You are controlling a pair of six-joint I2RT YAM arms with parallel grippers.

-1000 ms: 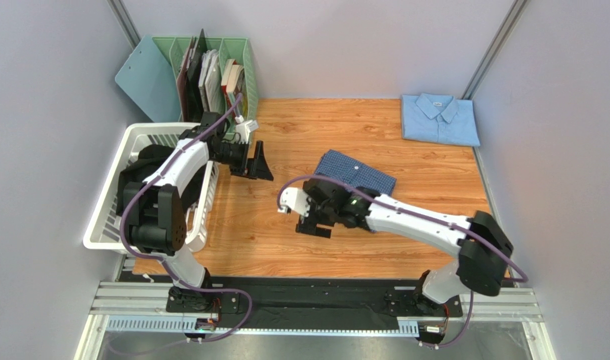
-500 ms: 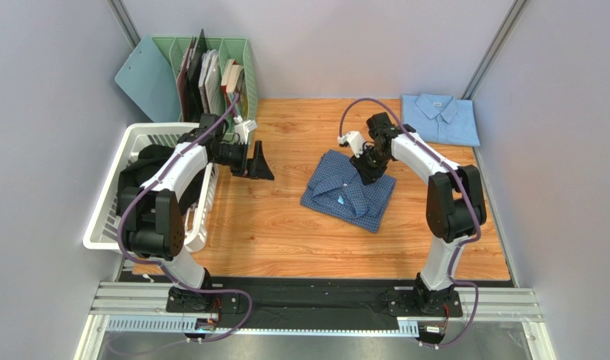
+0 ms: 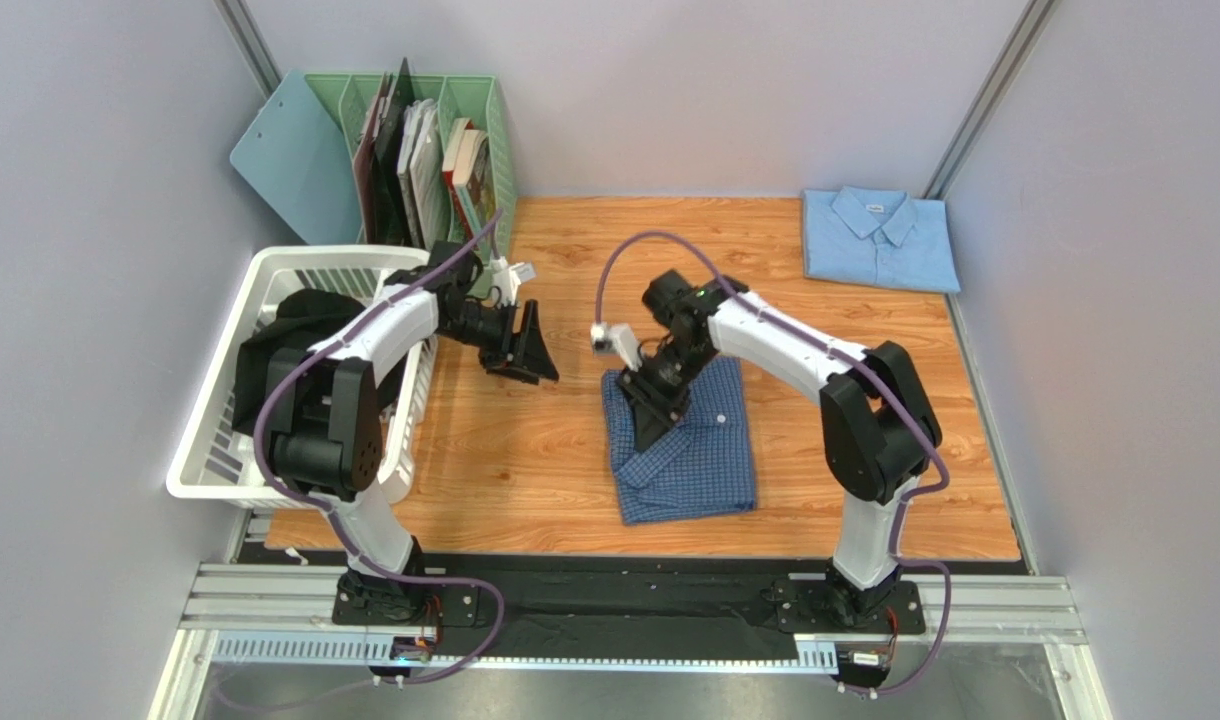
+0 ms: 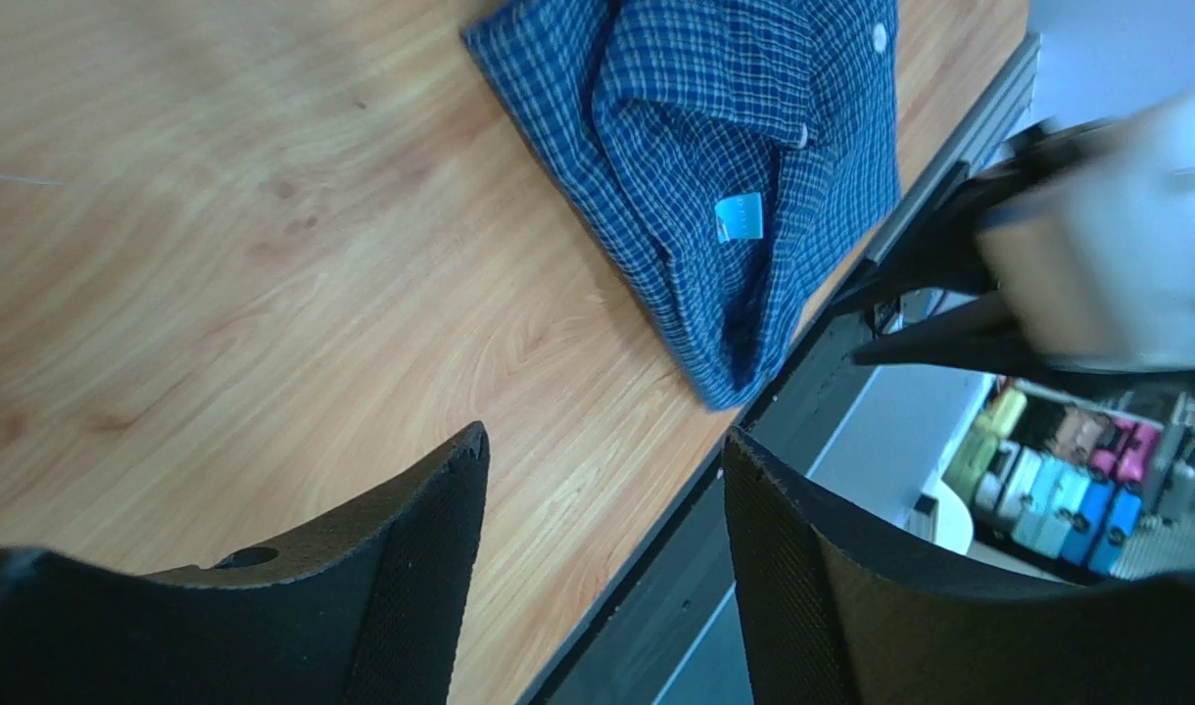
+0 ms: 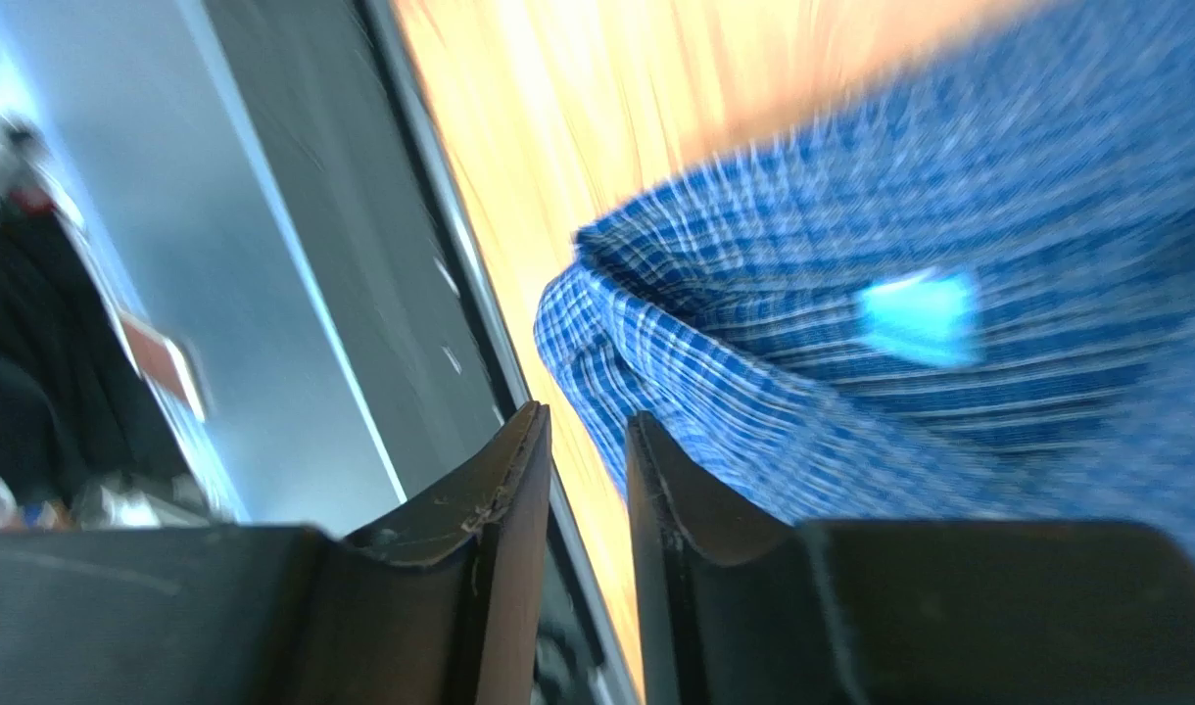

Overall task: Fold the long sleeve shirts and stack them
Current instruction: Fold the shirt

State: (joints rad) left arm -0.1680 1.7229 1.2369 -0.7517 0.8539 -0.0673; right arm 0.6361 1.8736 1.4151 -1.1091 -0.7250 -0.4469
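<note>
Right gripper (image 3: 654,399): jaws narrow, almost closed, above the left part of the checked shirt (image 3: 703,450). This shirt is mid-blue with a fine dark check and lies folded mid-table (image 3: 541,465). Pale shirt (image 3: 879,237): folded, far right corner. Left gripper (image 3: 529,342): jaws wide.

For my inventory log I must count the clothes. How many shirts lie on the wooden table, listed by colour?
Mid-blue checked shirt: 1
Plain pale sky-blue shirt: 1
Total: 2
</note>
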